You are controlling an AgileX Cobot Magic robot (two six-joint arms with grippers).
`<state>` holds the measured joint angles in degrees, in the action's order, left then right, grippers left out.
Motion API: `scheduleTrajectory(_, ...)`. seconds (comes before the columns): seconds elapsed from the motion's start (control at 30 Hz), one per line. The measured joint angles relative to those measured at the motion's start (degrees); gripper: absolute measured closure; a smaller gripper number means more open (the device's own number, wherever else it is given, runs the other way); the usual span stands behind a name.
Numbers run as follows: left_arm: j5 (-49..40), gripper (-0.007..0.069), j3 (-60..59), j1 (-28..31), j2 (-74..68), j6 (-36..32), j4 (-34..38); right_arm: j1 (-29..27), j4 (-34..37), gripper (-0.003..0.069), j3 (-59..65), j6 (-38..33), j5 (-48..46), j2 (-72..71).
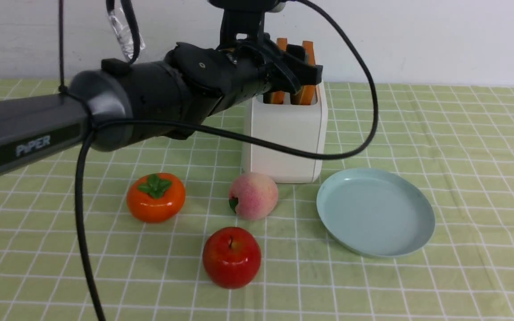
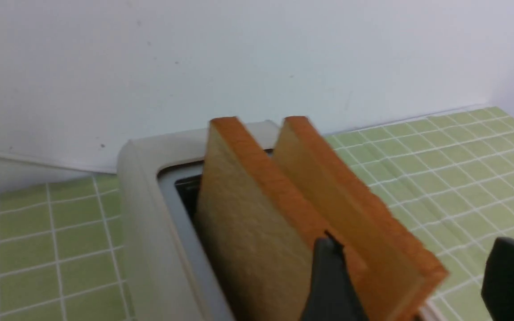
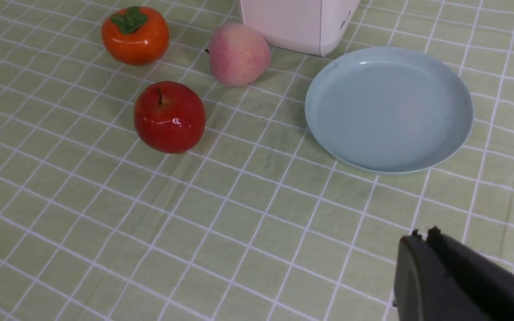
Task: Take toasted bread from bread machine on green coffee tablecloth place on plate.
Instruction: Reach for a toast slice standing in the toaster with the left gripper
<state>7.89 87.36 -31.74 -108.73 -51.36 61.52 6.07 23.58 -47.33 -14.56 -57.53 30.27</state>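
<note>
And right below the left gripper (image 1: 305, 67), toast (image 1: 309, 73) stands in the toaster (image 1: 286, 138)! Nearer than that gripper, the peach (image 1: 253, 196), then the apple (image 1: 231, 257); persimmon (image 1: 155, 198) left, plate (image 1: 375, 212) right!

Even, fairly bright light; the left wrist view's near fingertips (image 2: 335, 285) (dark ones) blur.

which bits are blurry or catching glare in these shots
Left wrist view: black jaws soft and out of focus, near ends of the orange-crusted toast slices blurred too; right wrist view: small bright glint on the shiny red apple; front view: shiny highlights on the round orange persimmon
</note>
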Motion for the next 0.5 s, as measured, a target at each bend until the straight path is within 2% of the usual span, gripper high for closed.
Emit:
scheduleTrajectory(0.27, -0.40, 0.0180, 5.54, 0.66, -5.80, -0.05, 0.04, 0.00, -0.18, 0.0638, 0.00, -0.13, 0.77, 0.00)
scheduleTrajectory(0.4, 2.55, 0.0182, 5.94, 0.66, -7.50, -0.15, -0.34, 0.00, -0.18, 0.0636, 0.00, -0.12, 0.82, 0.00)
scheduleTrajectory(0.47, 3.78, 0.0193, 6.06, 0.66, -8.03, -0.15, -0.61, 0.00, -0.18, 0.0634, 0.00, -0.12, 0.82, 0.00)
scheduleTrajectory(0.5, 4.64, 0.0221, 6.31, 0.66, -8.74, -0.15, -1.23, 0.00, -0.18, 0.0632, 0.00, -0.12, 0.82, 0.00)
